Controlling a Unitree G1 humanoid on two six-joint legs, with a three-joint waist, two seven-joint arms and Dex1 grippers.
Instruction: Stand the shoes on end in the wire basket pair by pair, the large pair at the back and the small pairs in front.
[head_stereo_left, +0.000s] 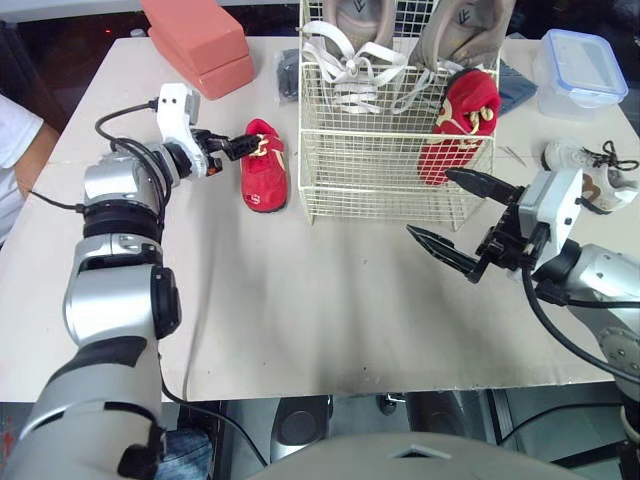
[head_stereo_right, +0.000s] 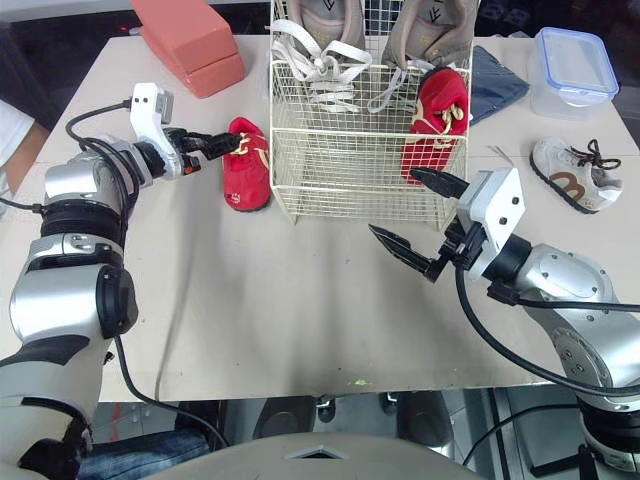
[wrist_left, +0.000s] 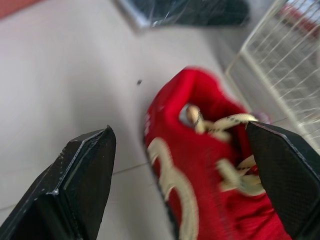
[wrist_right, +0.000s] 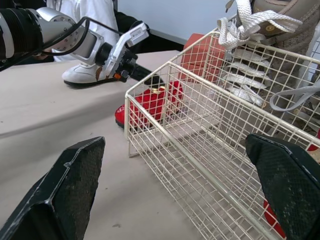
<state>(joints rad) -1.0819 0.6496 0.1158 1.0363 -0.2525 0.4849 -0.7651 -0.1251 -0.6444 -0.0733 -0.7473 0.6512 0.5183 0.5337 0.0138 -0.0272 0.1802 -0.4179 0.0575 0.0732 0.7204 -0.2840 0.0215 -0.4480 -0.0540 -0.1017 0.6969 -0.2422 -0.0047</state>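
Two large beige shoes (head_stereo_left: 356, 28) stand on end at the back of the wire basket (head_stereo_left: 380, 172) in the head views, laces spilling over its rim. A standing red shoe (head_stereo_left: 462, 115) is upright in the basket's front right corner. Its mate, the lying red shoe (head_stereo_left: 264, 168), rests flat on the table (head_stereo_left: 300, 300) just beside the basket's left wall. The long axis of this shoe runs away from the robot, with its laced end at the far side. The left gripper (head_stereo_left: 243, 146) reaches in from the left to that laced end, its fingers parted. The right gripper (head_stereo_left: 430, 202) hovers in front of the basket's right corner, spread wide and holding nothing. A small white sneaker (head_stereo_left: 590, 172) lies on the table to the right, near a plastic container (head_stereo_left: 580, 70). A pink box (head_stereo_left: 195, 40) sits at the far left

Seen from the left wrist, the two black fingers stand well apart with the lying red shoe between them. Its cream laces are close to one finger, though contact cannot be told

From the right wrist, both fingers are splayed with the basket's near corner between them. The lying red shoe shows beyond the wire with the left gripper at its end
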